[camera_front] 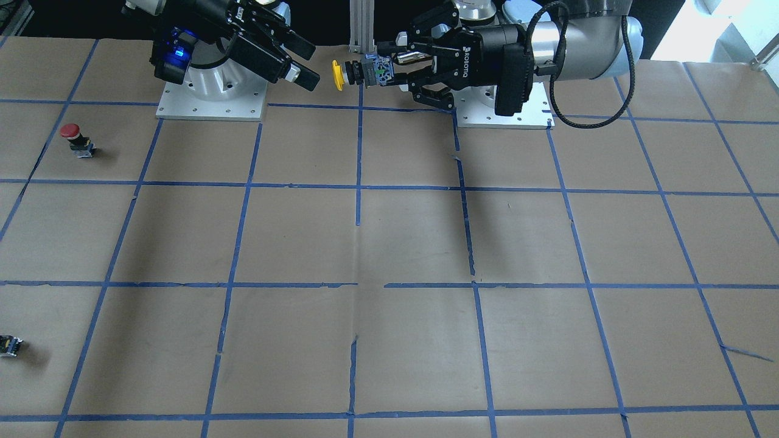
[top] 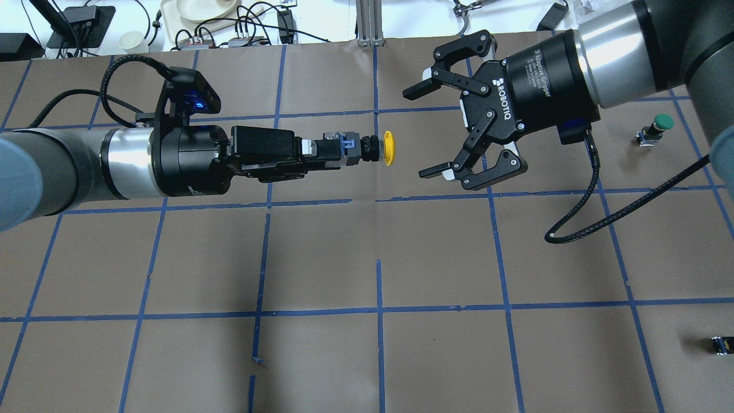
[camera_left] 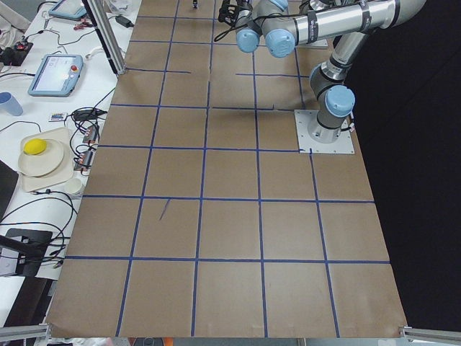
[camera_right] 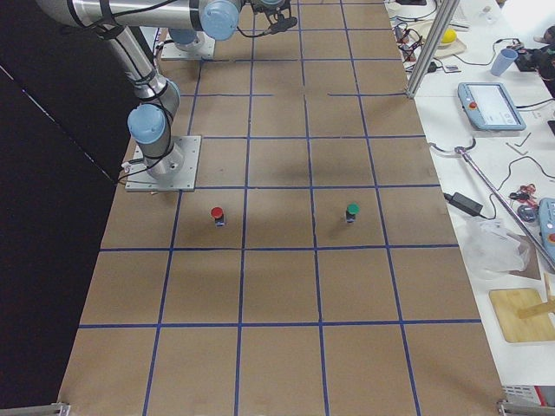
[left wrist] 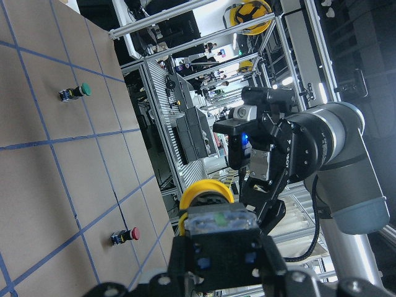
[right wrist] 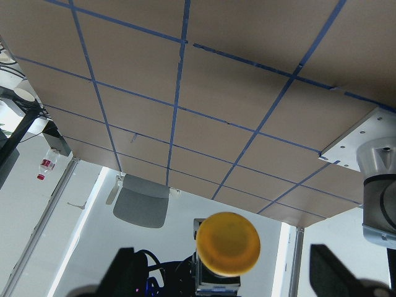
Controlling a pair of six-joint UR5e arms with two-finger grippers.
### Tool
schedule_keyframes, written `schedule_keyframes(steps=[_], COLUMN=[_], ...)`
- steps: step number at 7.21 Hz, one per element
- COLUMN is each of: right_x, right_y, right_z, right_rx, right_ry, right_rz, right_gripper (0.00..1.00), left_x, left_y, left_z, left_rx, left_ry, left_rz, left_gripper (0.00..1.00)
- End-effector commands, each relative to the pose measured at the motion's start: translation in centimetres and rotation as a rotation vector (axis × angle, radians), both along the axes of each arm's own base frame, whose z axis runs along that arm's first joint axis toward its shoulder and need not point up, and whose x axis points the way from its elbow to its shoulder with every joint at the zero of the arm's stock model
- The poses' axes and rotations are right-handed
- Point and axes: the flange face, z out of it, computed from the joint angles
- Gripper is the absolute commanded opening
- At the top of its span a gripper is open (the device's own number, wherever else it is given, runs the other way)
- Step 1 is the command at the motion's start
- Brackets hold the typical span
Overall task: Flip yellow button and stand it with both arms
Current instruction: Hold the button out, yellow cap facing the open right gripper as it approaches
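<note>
My left gripper (top: pixel 321 152) is shut on the black-grey body of the yellow button (top: pixel 389 148) and holds it level, high above the table. Its cap points at my right gripper (top: pixel 421 132). That gripper is open and empty, a short gap from the cap, with its jaws spread wide on either side of the button's line. In the front-facing view the button (camera_front: pixel 336 75) sticks out of the left gripper (camera_front: pixel 380 70) toward the right gripper (camera_front: pixel 307 61). The left wrist view shows the button (left wrist: pixel 207 197) from behind. The right wrist view shows the cap (right wrist: pixel 228 242) face-on.
A red-capped button (camera_front: pixel 73 137) stands on the robot's right side of the brown taped table (camera_front: pixel 414 237). A green-capped button (top: pixel 659 123) stands there too. Cables and dishes lie beyond the far edge (top: pixel 200 11).
</note>
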Motion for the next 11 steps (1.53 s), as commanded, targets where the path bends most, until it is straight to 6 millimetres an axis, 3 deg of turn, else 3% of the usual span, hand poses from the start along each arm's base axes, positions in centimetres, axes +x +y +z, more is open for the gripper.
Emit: schedule_keyframes(steps=[1,6,7,9,11], right_x=[0.3,1.5,1.6,1.5,1.6], right_y=[-0.2,-0.1,0.0,0.0,0.0], right_z=[-0.2,-2.0,-1.9,-1.9,-1.9], right_rx=[0.022,0.042,0.044,0.044,0.047], right_ry=[-0.033,-0.063,-0.063,-0.061,-0.063], right_rz=[-0.009,0.016,0.016,0.013,0.012], right_gripper=[1.0,0.99,0.94,0.7,0.39], left_x=[-0.2,-0.2,-0.2,-0.2,-0.2], left_y=[0.1,-0.2,-0.2,-0.2,-0.2], left_z=[0.0,0.1,0.1,0.1,0.1], left_rx=[-0.002,-0.011,-0.012,-0.015,-0.014], left_ry=[0.001,0.017,0.017,0.016,0.017], left_rz=[-0.004,0.016,0.016,0.016,0.017], left_gripper=[0.22,0.22,0.22,0.23,0.23])
